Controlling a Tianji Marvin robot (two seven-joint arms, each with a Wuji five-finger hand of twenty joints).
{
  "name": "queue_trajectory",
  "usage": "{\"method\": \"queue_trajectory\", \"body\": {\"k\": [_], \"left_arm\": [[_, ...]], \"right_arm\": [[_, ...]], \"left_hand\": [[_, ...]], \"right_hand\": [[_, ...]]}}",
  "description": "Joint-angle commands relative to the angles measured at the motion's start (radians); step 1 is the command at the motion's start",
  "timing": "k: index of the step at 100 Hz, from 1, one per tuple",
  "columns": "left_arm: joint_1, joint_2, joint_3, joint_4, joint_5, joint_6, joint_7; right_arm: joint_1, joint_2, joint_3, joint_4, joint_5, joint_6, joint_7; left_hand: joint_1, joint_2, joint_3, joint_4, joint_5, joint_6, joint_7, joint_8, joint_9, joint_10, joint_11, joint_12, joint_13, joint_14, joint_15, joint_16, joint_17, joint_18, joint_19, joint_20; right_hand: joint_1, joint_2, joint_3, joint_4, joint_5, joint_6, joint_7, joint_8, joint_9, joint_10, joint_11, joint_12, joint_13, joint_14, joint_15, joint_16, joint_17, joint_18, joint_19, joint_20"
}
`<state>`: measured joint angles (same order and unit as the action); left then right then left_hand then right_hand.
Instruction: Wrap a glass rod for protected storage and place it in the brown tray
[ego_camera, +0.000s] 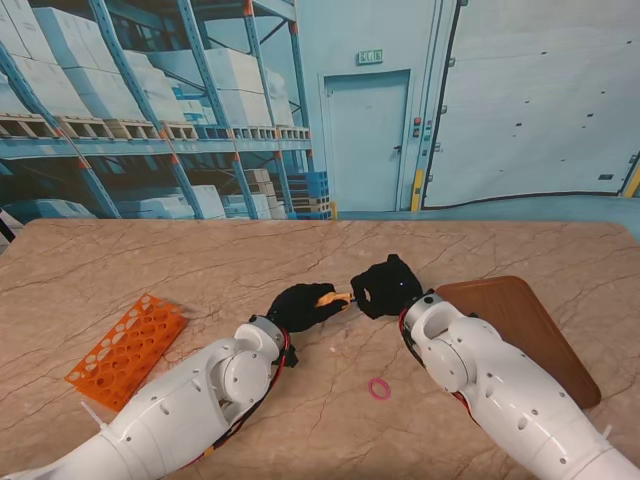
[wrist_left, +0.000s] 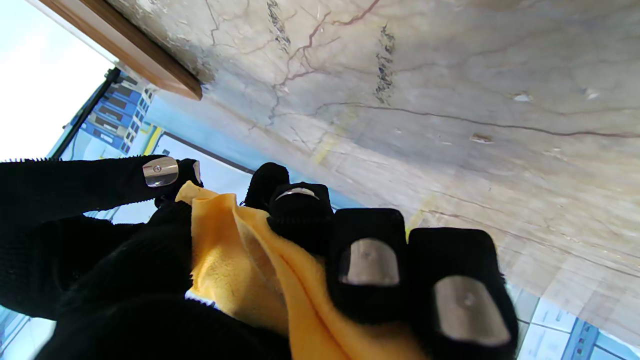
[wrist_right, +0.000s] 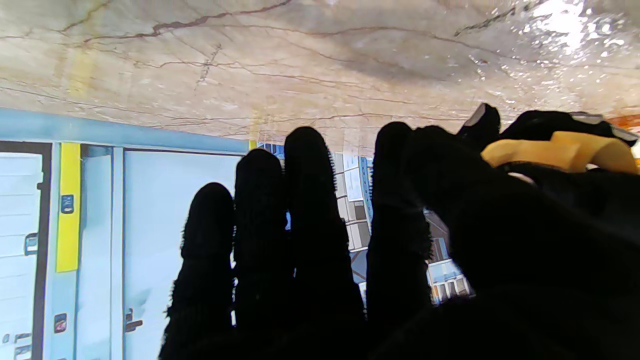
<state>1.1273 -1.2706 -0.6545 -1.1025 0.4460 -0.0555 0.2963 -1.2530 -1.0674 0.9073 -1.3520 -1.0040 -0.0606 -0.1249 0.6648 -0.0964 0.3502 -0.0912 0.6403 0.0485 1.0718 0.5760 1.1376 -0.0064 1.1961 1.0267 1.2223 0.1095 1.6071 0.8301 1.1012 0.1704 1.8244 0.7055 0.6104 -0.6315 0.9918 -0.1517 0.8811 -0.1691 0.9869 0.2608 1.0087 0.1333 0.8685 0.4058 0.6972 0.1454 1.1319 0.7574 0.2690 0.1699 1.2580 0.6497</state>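
Bright, even light; glare on the table (wrist_right: 560, 30); near fingers (wrist_left: 465, 300) blurred.

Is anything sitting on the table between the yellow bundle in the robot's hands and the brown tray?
Nothing visible. The yellow cloth bundle is held in the left hand; only the right hand lies between it and the brown tray. The pink ring lies nearer to me.

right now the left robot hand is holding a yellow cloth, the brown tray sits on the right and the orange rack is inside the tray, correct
Not quite: the orange rack is not in the brown tray. The stand view shows it lying on the table at the far left, well apart from the tray. The rest holds: the left robot hand grips the yellow cloth, and the tray sits on the right.
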Motion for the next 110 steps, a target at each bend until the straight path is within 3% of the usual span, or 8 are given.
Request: {"method": "queue_trajectory", "body": {"k": [1,13,18,27,41,70,96,110], "left_arm": [[0.003,-0.005,-0.001,-0.015,-0.004,0.009,-0.013],[0.008,0.002,-0.003,-0.039,-0.011,0.035,-0.041],[0.009,0.006,-0.003,-0.050,-0.011,0.046,-0.058],[0.010,0.013,-0.004,-0.073,-0.020,0.074,-0.093],[0.015,0.009,-0.006,-0.088,-0.044,0.107,-0.101],[0.033,-0.001,-0.026,-0.124,-0.112,0.155,-0.114],[0.037,-0.010,-0.028,-0.132,-0.138,0.188,-0.112],[0.041,-0.016,-0.031,-0.136,-0.149,0.211,-0.102]], "right_arm": [[0.004,-0.002,-0.010,-0.012,-0.005,-0.009,0.008],[0.012,-0.002,-0.022,-0.012,-0.001,-0.006,0.022],[0.016,-0.002,-0.026,-0.014,0.001,-0.003,0.032],[0.021,-0.001,-0.034,-0.015,0.008,0.004,0.051],[0.029,-0.003,-0.046,-0.011,0.018,0.012,0.058],[0.034,-0.006,-0.056,-0.008,0.037,0.022,0.064],[0.038,-0.007,-0.064,-0.007,0.044,0.024,0.069],[0.038,-0.007,-0.067,-0.010,0.048,0.028,0.078]], "left_hand": [[0.041,-0.030,0.015,-0.006,0.004,0.006,0.071,0.043,0.037,-0.032,0.045,-0.008,0.047,0.088,-0.027,-0.025,-0.017,0.029,0.262,-0.119],[0.103,-0.073,0.015,-0.023,-0.013,0.011,0.092,0.060,0.018,-0.002,0.001,-0.047,-0.013,0.151,-0.149,-0.035,-0.069,0.169,0.151,-0.215],[0.140,-0.081,-0.006,-0.029,-0.018,0.017,0.094,0.051,0.007,0.020,-0.039,-0.085,-0.058,0.191,-0.231,-0.047,-0.159,0.235,0.041,-0.167],[0.193,-0.113,-0.007,-0.042,-0.010,0.038,0.090,0.024,0.014,0.053,-0.106,-0.144,-0.073,0.237,-0.311,-0.086,-0.206,0.280,-0.041,-0.139],[0.240,-0.194,0.062,-0.067,0.016,0.041,0.087,-0.064,0.033,0.118,-0.267,-0.321,-0.024,0.256,-0.332,-0.135,-0.111,0.273,-0.005,-0.180],[0.200,-0.245,0.173,-0.087,0.045,-0.045,0.021,-0.112,-0.003,0.179,-0.435,-0.467,-0.170,0.303,-0.576,-0.225,-0.326,0.377,-0.269,-0.181],[0.188,-0.225,0.139,-0.082,0.072,-0.052,0.017,-0.111,0.035,0.190,-0.429,-0.468,-0.137,0.310,-0.548,-0.223,-0.297,0.378,-0.263,-0.141],[0.171,-0.231,0.152,-0.084,0.084,-0.056,0.017,-0.113,0.110,0.139,-0.261,-0.402,0.007,0.269,-0.325,-0.191,-0.107,0.301,-0.056,-0.159]], "right_hand": [[0.032,-0.022,0.033,-0.036,0.052,-0.010,0.016,-0.021,0.049,0.009,-0.009,-0.019,0.017,-0.010,-0.002,-0.002,-0.003,0.020,-0.008,0.022],[0.030,-0.044,0.053,-0.048,0.075,0.015,0.017,-0.047,0.091,0.015,-0.026,-0.041,0.043,-0.007,-0.006,-0.006,0.001,0.029,-0.011,0.023],[0.030,-0.050,0.060,-0.054,0.083,0.022,0.018,-0.057,0.108,0.017,-0.035,-0.050,0.052,-0.006,-0.010,-0.009,0.002,0.030,-0.011,0.023],[0.032,-0.051,0.064,-0.061,0.088,0.035,0.020,-0.066,0.121,0.022,-0.042,-0.055,0.063,-0.002,-0.014,-0.011,0.003,0.030,-0.012,0.024],[0.031,-0.047,0.063,-0.062,0.090,0.033,0.021,-0.069,0.123,0.024,-0.042,-0.054,0.069,0.000,-0.016,-0.012,0.003,0.030,-0.012,0.025],[0.033,-0.044,0.057,-0.057,0.088,0.034,0.023,-0.069,0.116,0.029,-0.031,-0.043,0.064,0.003,-0.008,-0.005,0.002,0.031,-0.015,0.024],[0.033,-0.046,0.057,-0.056,0.087,0.036,0.025,-0.067,0.117,0.031,-0.032,-0.042,0.063,0.005,-0.007,-0.002,0.001,0.032,-0.017,0.024],[0.033,-0.045,0.057,-0.055,0.087,0.035,0.024,-0.066,0.114,0.033,-0.029,-0.039,0.059,0.006,-0.005,0.000,-0.002,0.034,-0.022,0.023]]}}
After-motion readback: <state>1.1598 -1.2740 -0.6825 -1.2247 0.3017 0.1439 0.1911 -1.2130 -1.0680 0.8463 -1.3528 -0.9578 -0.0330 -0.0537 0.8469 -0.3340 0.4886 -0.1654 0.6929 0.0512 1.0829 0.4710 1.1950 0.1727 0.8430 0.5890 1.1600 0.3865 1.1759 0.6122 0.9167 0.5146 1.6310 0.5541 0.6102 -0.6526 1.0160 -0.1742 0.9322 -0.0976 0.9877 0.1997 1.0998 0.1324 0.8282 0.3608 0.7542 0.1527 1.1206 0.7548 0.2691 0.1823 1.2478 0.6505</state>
